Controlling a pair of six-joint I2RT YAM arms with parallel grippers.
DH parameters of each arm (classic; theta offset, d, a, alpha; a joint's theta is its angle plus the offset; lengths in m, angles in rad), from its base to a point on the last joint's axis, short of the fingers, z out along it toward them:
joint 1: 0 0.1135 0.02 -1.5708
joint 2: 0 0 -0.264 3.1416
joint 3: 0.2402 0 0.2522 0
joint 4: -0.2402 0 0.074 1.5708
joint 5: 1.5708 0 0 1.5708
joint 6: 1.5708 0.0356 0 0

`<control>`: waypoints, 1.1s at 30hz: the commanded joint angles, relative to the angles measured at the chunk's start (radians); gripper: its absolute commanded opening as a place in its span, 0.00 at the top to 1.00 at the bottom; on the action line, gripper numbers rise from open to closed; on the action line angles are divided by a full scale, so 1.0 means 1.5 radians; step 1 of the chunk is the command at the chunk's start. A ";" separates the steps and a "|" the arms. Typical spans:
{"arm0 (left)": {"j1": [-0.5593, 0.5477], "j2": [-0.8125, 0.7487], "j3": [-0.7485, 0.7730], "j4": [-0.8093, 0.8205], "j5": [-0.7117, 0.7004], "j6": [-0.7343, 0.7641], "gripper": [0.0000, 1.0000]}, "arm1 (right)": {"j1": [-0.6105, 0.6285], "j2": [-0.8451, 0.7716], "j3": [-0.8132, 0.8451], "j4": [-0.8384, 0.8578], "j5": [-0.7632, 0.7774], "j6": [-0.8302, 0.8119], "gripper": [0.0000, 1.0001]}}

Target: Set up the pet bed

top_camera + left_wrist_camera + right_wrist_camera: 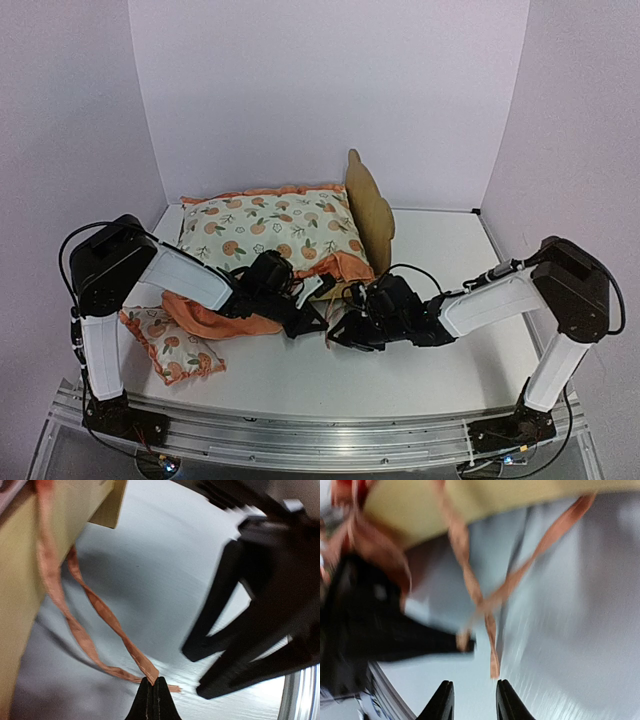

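Two ribbon strands (100, 611) hang crossed from the pet bed (368, 210) at mid-surface (450, 250); left jaws clamped on one end, right jaws apart and empty, so I'd hold that end taut and pinch the loose strand near its tip.

Pet bed (368, 205) mid-table (450, 250), scalloped plywood headboard upright, seen edge-on. Fruit-print cushion (270, 228) lies touching its left side, with the orange ruffle bunched near-left. Small matching pillow (172, 345) near left, by the left arm. Left gripper (312, 318) and right gripper (345, 325) close together at the cushion's near-right corner; left jaws shut on a ribbon end, right jaws apart and empty.
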 commanded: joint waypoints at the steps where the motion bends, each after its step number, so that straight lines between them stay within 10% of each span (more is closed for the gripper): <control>1: 0.028 -0.026 0.062 -0.076 -0.029 0.041 1.00 | 0.048 -0.053 -0.004 -0.087 0.089 -0.113 0.65; 15: 0.038 -0.015 0.061 -0.121 -0.022 0.119 1.00 | 0.105 0.086 0.077 -0.063 0.263 -0.261 0.53; 23: 0.040 -0.013 0.053 -0.104 -0.027 0.148 1.00 | 0.104 0.063 0.029 -0.088 0.299 -0.234 1.00; 33: 0.013 0.015 0.036 -0.048 -0.050 0.243 1.00 | 0.038 -0.068 -0.006 -0.090 0.146 -0.213 1.00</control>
